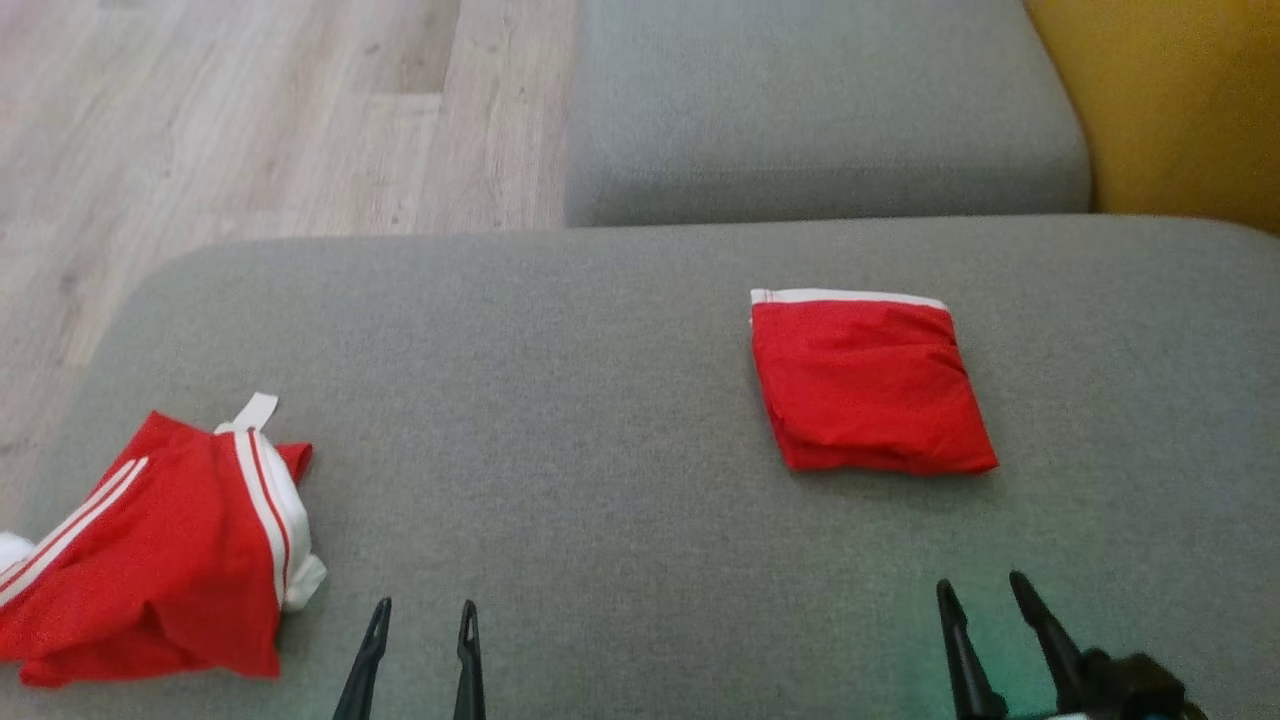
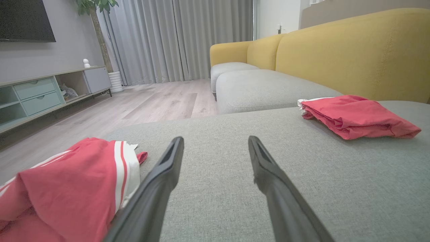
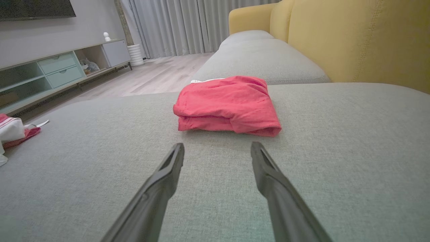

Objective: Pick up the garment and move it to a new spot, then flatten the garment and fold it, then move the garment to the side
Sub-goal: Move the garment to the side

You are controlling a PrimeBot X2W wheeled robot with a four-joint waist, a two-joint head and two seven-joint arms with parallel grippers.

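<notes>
As we look down from the head, a grey seat [image 1: 620,400] of a sofa spreads across the view, with a second seat [image 1: 820,100] beyond it, a yellow back [image 1: 1180,100] at the upper right and wood floor [image 1: 250,110] at the upper left. A folded garment [image 1: 870,385], red with a white band along its far edge, lies flat right of the seat's middle. A loose garment [image 1: 150,540], red with white stripes, lies bunched at the seat's near left edge. Our left claw [image 1: 424,610] rises at the bottom, just right of the loose garment and apart from it, fingers spread wide with nothing between them. Our right claw [image 1: 983,585] stands at the lower right, also wide and empty, the folded garment beyond it and well apart. From the left wrist we see the left claw [image 2: 215,141] gaping over bare grey fabric, the loose garment [image 2: 67,188] close beside its left finger, and the folded garment [image 2: 356,116] far off to the right before the yellow back [image 2: 352,50]. Past the seat we see floor, a low cabinet [image 2: 40,94] and grey curtains [image 2: 178,40]. From the right wrist we see the right claw [image 3: 217,146] held wide over the seat, empty, the folded garment [image 3: 228,104] straight ahead of its tips and clear of them, and the loose garment [image 3: 16,131] at the far left edge.
</notes>
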